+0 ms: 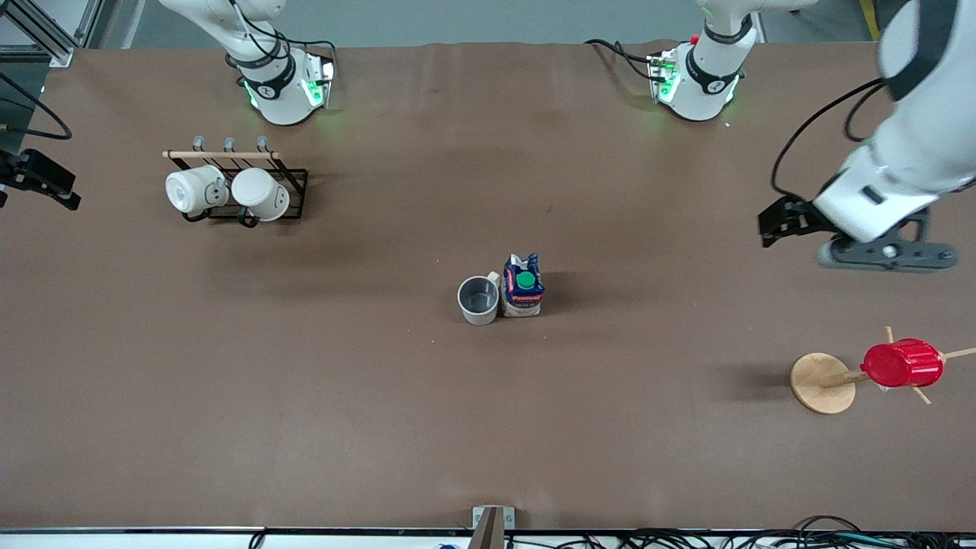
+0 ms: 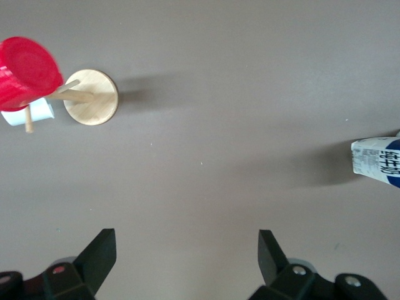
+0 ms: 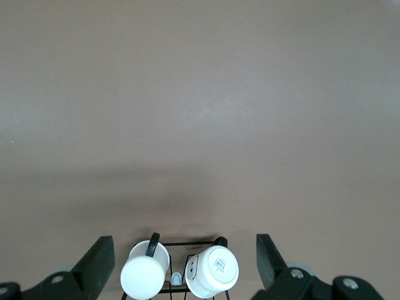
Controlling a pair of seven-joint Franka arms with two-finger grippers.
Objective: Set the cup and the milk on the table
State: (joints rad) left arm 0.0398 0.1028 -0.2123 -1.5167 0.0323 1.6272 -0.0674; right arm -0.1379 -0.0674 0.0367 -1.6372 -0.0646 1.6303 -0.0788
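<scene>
Front view: cup [image 1: 479, 300] and milk [image 1: 523, 287] upright and touching at mid-counter [image 1: 381, 427], cup toward the right arm's end, milk toward the left arm's end. Broad bare brown surface all round the pair, out to every counter edge. Black wire rack [image 1: 252, 191] with two white mugs [image 1: 227, 191] near the right arm's base. Wooden stand [image 1: 823, 383] with a red ribbed cup [image 1: 902, 364] close to the edge at the left arm's end. Left tool [image 1: 778, 223] up in the air over bare counter at that same end, holding nothing. Right tool partly in this picture, at its left edge.

Left wrist view: left tool [image 2: 187, 256] with fingers [image 2: 100, 253] wide apart, empty, over open counter. Carton's side [image 2: 377, 160] cut by the picture's edge; stand [image 2: 92, 97] and red cup [image 2: 25, 72] well apart from it.

Right wrist view: right tool [image 3: 185, 259] with fingers [image 3: 99, 259] spread wide, empty, over the rack [image 3: 187, 250] and its two mugs [image 3: 178, 274]. Plain counter [image 3: 200, 94] everywhere else.
</scene>
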